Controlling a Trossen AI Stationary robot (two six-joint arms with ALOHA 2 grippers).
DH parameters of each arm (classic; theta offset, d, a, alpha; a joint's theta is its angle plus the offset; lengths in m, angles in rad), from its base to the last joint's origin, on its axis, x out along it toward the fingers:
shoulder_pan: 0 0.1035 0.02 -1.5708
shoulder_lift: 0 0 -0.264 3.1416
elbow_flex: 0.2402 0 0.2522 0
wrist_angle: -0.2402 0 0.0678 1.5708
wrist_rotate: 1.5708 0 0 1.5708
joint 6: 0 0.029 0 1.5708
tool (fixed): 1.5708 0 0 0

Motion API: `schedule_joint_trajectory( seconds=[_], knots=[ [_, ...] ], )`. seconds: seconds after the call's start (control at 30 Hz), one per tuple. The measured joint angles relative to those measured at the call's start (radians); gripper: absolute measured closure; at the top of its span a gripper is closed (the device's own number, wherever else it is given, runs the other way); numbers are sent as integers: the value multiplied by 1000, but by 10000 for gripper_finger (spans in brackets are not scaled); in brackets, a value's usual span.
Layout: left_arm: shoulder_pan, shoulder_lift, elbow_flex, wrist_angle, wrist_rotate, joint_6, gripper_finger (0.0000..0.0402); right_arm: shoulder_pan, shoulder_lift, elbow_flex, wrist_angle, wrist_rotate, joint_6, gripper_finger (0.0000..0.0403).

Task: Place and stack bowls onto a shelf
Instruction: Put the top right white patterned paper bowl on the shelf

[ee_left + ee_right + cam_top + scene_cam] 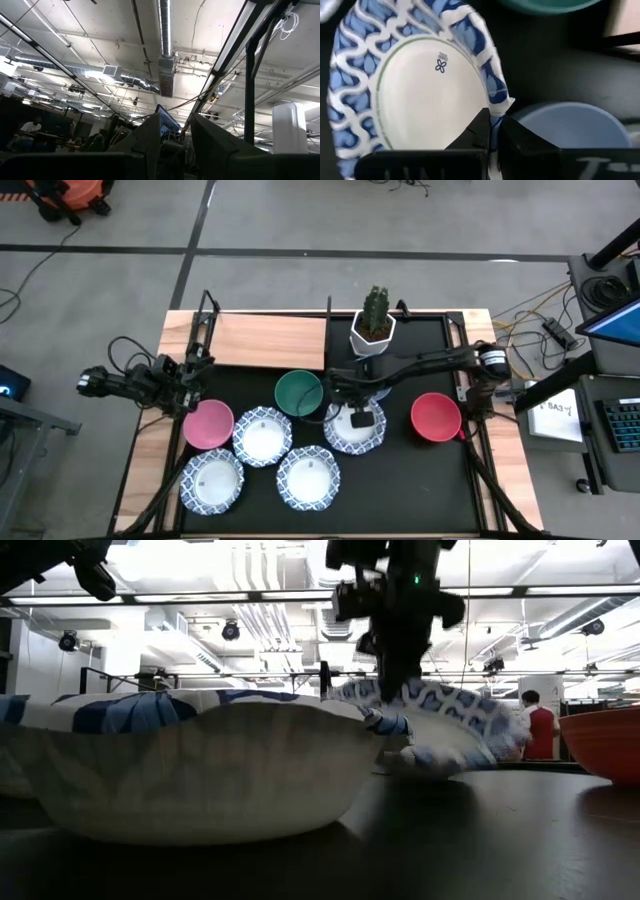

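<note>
My right gripper (pixel 358 418) reaches in from the table's right and is shut on a white bowl with a blue-patterned rim (pixel 352 436) at the table's middle. Three more such bowls (pixel 262 436) (pixel 213 480) (pixel 308 477) rest on their bases nearer the front. The pink bowl (pixel 208 423), green bowl (pixel 299 393) and red bowl (pixel 436 417) stand around them. The blue bowl (pixel 570 131) shows just beyond the held rim in the right wrist view. The wooden shelf (pixel 270 340) stands bare at the far left. My left gripper (pixel 175 142) waits open at the left edge, pointing upward. My right gripper pinches the patterned bowl's scalloped rim (pixel 496 102) between its two fingers (pixel 475 131), one inside the bowl and one outside. It comes from above, pointing down (pixel 398 680). The bowl (pixel 455 725) hangs tilted, its held side raised and its low side close to the table.
A white hexagonal pot with a cactus (pixel 373 328) stands just right of the shelf, near my right arm. The black tabletop (pixel 400 490) has free room at the front right. A person in red (pixel 540 730) stands in the room behind.
</note>
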Motion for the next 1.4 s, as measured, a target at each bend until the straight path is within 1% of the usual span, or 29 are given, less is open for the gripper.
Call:
schedule_joint_trajectory(
  seconds=[0.3, 0.4, 0.53, 0.67, 0.77, 0.9, 1.13, 1.17, 1.3, 1.4],
  knots=[
    [0, -2, 0, 4, 0, 0, 310, -3, -106, 101, -94, -3, 138, 394],
    [0, -2, 1, 13, 0, 0, 310, -4, -126, 148, -77, -29, 173, 394],
    [0, -4, 45, 13, 1, 5, 310, -4, -108, 225, 15, -19, 213, 394],
    [0, -15, 103, -43, 5, 26, 310, -6, -41, 297, 183, 89, 206, 394],
    [0, -26, 132, -113, 33, 16, 310, -21, 44, 390, 244, 158, 187, 394],
    [0, -45, 149, -204, 80, 0, 310, -53, 181, 548, 259, 269, 165, 394],
    [0, -94, 149, -222, 118, -5, 310, -137, 437, 828, 242, 417, 117, 394],
    [0, -102, 149, -229, 118, -5, 310, -151, 465, 848, 257, 425, 115, 394],
    [0, -104, 148, -243, 118, -3, 310, -204, 509, 825, 365, 418, 106, 394],
    [0, -104, 148, -243, 117, -2, 310, -238, 535, 825, 385, 416, 126, 394]
  ],
)
